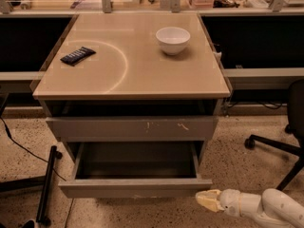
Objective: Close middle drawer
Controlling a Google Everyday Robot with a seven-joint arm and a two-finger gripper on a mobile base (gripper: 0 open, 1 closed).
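The middle drawer (pixel 135 188) is pulled out at the bottom of the grey cabinet. Its interior is empty, and its flat front has faint pale chips along the lower edge. My gripper (pixel 207 201), with a pale tip on a white arm, is low at the right. It sits just beyond and slightly below the front's right corner, close to it; I cannot tell if it touches. Above the drawer is the taller grey front with white scratch marks (pixel 133 128), which is pushed in.
A white bowl (pixel 173 39) and a dark snack bar (pixel 78 55) lie on the cabinet top (pixel 128 75). An office chair base (pixel 280 148) stands at the right. A black stand leg (pixel 46 184) and a cable lie on the floor at the left.
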